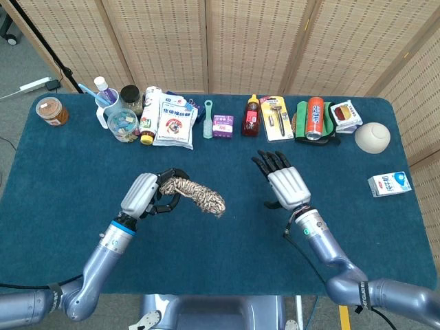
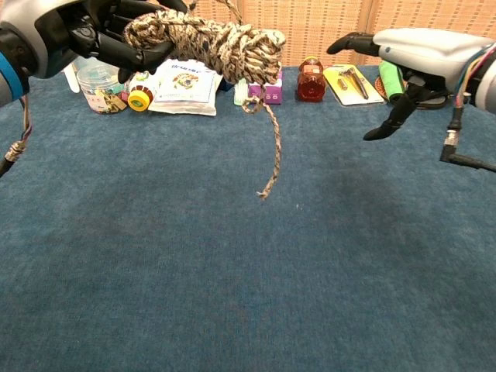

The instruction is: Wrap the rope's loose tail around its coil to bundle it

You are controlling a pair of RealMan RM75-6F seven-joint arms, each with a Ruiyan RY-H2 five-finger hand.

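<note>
A mottled beige-and-brown rope coil (image 1: 195, 195) (image 2: 205, 40) is held above the blue table by my left hand (image 1: 146, 194) (image 2: 93, 35), which grips its left end. The coil's right end is thick with wraps. A loose tail (image 2: 271, 151) hangs from it, its tip just above the cloth. My right hand (image 1: 287, 183) (image 2: 407, 58) is apart from the rope, off to the right, with fingers spread and nothing in it.
A row of items lines the far edge: jar (image 1: 51, 111), cups and bottles (image 1: 124, 113), pouch (image 1: 174, 120), sauce bottle (image 1: 251, 115), razor pack (image 1: 277, 118), orange can (image 1: 314, 117), bowl (image 1: 372, 137). A milk carton (image 1: 390, 183) lies at the right.
</note>
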